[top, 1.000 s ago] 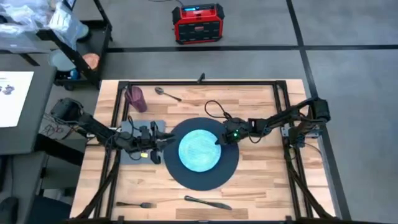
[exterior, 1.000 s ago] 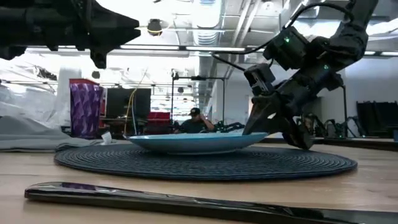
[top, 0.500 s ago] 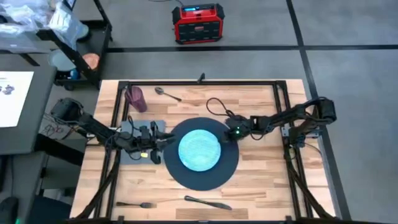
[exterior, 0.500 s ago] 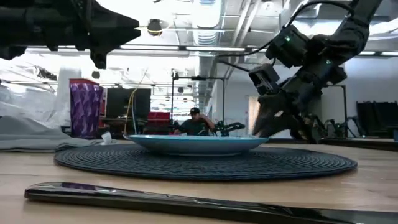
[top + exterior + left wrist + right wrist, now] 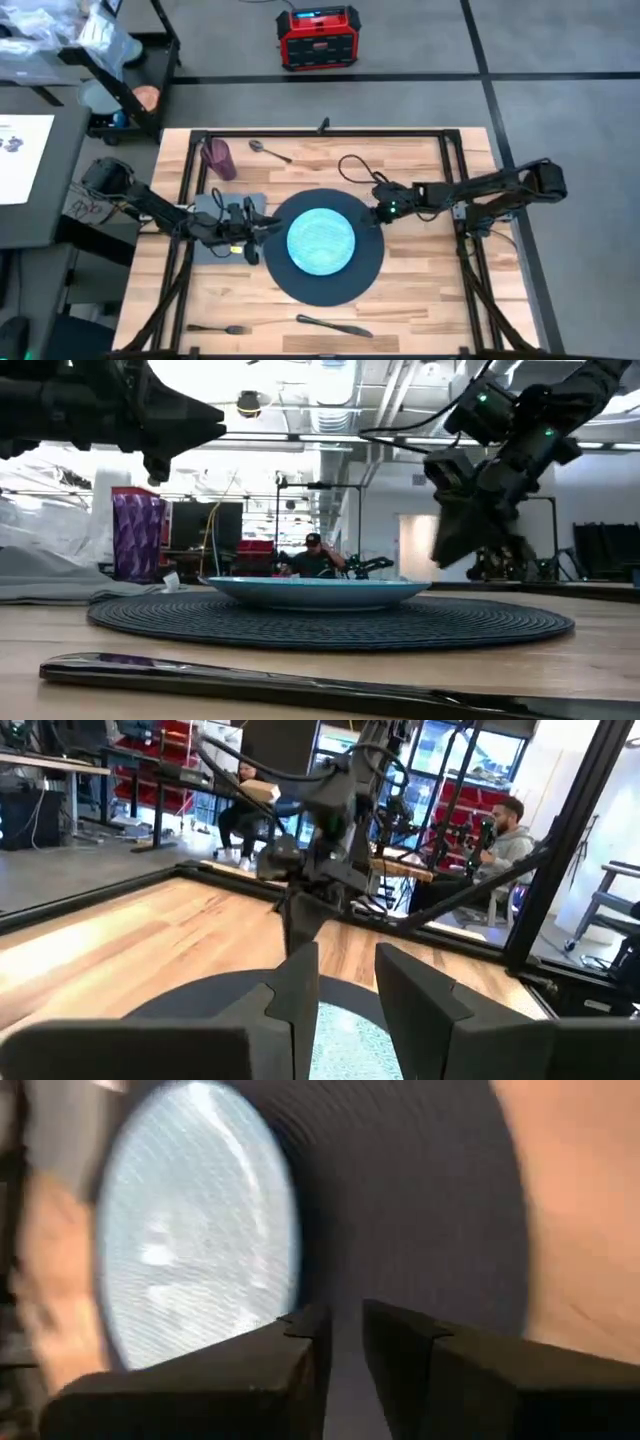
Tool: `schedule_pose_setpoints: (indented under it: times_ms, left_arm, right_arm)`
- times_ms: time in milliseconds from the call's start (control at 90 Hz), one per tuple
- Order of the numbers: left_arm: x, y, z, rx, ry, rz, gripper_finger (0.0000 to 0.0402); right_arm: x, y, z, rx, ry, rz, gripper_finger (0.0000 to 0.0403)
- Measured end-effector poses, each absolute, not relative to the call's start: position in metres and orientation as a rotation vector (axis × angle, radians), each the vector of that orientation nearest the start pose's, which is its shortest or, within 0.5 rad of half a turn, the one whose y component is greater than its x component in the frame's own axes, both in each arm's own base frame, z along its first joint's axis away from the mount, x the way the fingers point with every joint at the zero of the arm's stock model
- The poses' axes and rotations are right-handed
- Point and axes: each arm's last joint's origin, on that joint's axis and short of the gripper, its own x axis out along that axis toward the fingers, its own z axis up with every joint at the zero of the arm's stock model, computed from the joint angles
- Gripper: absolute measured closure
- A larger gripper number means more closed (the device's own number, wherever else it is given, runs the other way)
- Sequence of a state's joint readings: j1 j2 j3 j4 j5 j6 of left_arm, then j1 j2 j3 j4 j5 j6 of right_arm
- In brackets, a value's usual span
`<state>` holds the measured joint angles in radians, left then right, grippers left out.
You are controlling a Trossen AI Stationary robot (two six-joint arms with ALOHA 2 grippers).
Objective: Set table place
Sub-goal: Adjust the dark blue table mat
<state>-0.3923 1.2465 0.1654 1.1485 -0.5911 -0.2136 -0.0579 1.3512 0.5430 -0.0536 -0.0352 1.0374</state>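
The place, a round dark mat, lies flat on the wooden table. A light blue plate rests flat on the middle of the mat. My right gripper hovers open above the mat's right part, a little up and to the right of the plate's rim; nothing is between its fingers. My left gripper stands open over the mat's left edge and looks across the plate.
A grey napkin lies under the left arm. A purple cup and a spoon are at the far left; a fork and a knife lie by the near edge. A black cable loops behind the mat.
The plate's right rim, tipped up at my right gripper a second ago, has come down, and the plate lies flat on the mat. My right gripper has come off the rim, risen, and drawn back toward the table's right edge.
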Motion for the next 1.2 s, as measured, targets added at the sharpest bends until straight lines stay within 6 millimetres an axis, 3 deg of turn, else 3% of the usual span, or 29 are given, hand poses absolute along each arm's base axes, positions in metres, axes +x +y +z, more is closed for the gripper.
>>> schedule_pose_setpoints:
  times_ms: [100,578,1200]
  left_arm:
    - [0.187,-0.060,0.171,-0.240,-0.070,0.195,0.0316]
    - [0.187,-0.059,0.170,-0.246,-0.069,0.212,0.0316]
    - [0.187,-0.059,0.170,-0.246,-0.069,0.213,0.0316]
  right_arm:
    - [0.239,-0.002,0.150,0.971,0.783,-0.454,0.0398]
    - [0.252,0.012,0.107,0.987,0.906,-0.509,0.0403]
    - [0.222,0.003,0.125,0.932,0.960,-0.744,0.0403]
